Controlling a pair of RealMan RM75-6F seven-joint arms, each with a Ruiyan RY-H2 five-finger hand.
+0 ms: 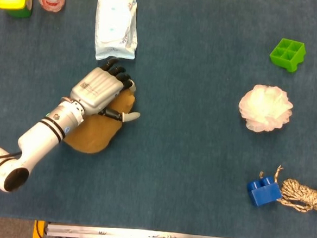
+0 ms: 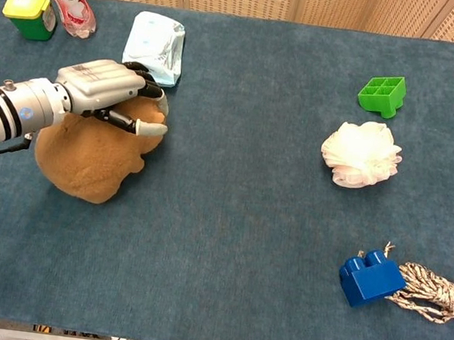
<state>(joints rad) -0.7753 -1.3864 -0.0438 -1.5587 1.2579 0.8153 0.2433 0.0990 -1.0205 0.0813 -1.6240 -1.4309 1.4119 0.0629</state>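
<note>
left hand on the brown plush

my left hand (image 1: 99,90) rests on the upper end of the brown plush toy (image 1: 95,134), fingers curled over its top and gripping it (thumb sticking out to the side). the toy lies on the blue table (image 1: 187,170), just below the wipes pack (image 1: 116,27). my right hand is out of sight.
</note>
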